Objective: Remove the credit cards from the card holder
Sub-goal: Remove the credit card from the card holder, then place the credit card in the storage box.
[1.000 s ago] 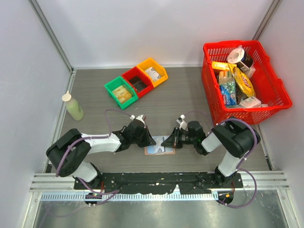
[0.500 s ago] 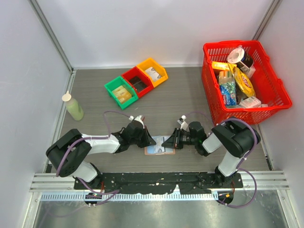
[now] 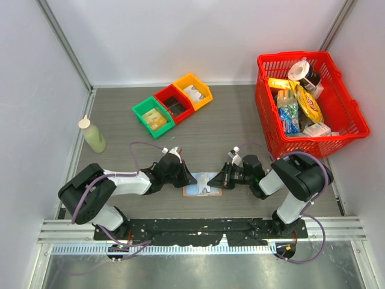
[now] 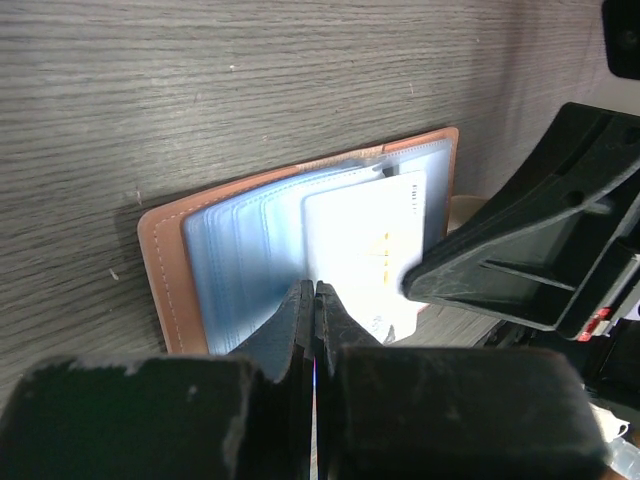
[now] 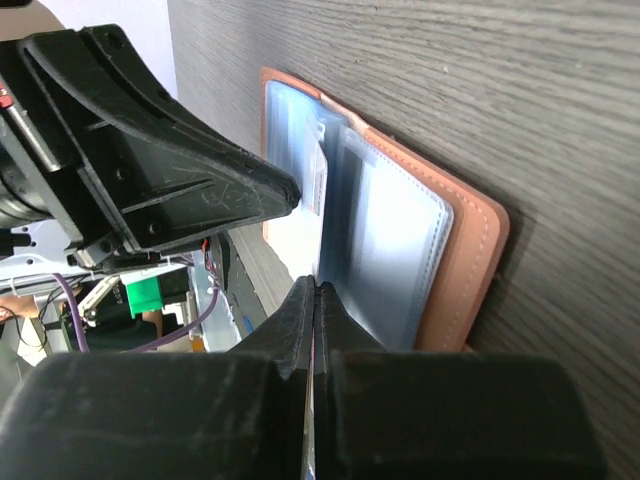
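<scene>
Lying spread open near the bench's (image 3: 120, 129) near edge, the card holder (image 3: 203, 188) sits between both arms. The left end effector (image 4: 315, 295) and right end effector (image 5: 315, 292) are each clenched tight, tips at its pale-blue sleeves. A white credit card (image 4: 365, 240) juts out, its gold print unreadable. The coloured bins (image 3: 172, 105) and red basket (image 3: 310, 102) stand well apart, toward the far edge.

The desk (image 4: 200, 80) looks like matt grey wood-grain laminate. The card holder (image 4: 160, 280) is smooth tan leather-like material with stitched edges, and its pale blue sleeves (image 5: 385, 250) are glossy clear plastic. The whitish credit card (image 4: 365, 235) is smooth plastic. The left tool (image 4: 315, 295) and right tool (image 5: 316, 290) are scuffed matt black plastic.
</scene>
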